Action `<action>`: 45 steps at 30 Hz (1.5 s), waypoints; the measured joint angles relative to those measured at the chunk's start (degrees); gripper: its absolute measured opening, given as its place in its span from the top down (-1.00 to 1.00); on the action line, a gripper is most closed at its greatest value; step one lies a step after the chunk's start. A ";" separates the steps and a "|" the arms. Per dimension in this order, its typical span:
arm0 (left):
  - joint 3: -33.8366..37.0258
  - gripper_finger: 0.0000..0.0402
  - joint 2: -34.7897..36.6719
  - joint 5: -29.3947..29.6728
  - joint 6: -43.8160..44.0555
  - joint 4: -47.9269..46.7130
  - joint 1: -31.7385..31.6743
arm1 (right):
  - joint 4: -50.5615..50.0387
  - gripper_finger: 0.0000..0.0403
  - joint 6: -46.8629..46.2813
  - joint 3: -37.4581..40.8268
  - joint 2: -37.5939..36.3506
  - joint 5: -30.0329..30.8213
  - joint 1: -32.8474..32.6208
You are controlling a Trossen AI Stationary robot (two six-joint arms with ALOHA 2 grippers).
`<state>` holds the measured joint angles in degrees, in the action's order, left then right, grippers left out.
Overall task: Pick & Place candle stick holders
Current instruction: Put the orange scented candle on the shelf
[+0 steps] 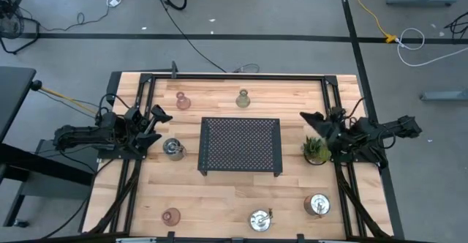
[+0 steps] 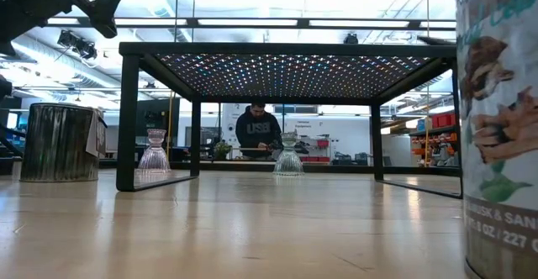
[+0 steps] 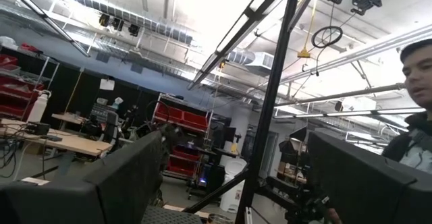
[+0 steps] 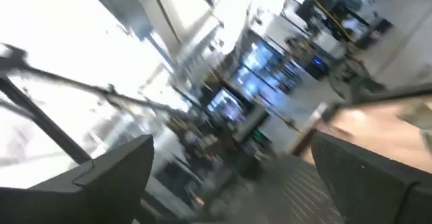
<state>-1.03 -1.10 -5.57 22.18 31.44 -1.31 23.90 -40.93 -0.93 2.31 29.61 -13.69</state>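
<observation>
The left gripper (image 1: pixel 157 118), fingers spread and holding nothing, hangs just behind the silver candle holder (image 1: pixel 173 149) beside the black tray (image 1: pixel 240 146). The right gripper (image 1: pixel 316 121), also spread, sits by the potted plant (image 1: pixel 316 150), farther from any holder

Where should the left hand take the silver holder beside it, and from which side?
Judging by the high view, come straight down on the silver holder by the tray's left edge and pinch across its round rim. It stands upright with its open top facing up, and the left hand is open close by.
</observation>
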 joint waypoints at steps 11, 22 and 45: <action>0.01 -0.86 -0.02 0.16 -0.95 -0.09 -0.01 | 12.02 -0.99 -1.00 0.00 0.00 -0.56 0.00; 0.01 -0.86 0.00 0.16 -0.93 -0.13 -0.01 | 12.95 -0.99 -1.94 0.00 0.00 -0.31 -0.02; 0.01 -0.86 -0.02 0.95 1.17 -0.11 -0.01 | -37.26 -0.99 -3.72 -46.22 26.00 -13.63 -2.63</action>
<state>-1.02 -1.12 -4.62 23.36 31.33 -1.32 -13.36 -44.66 -47.15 28.31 15.97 -16.33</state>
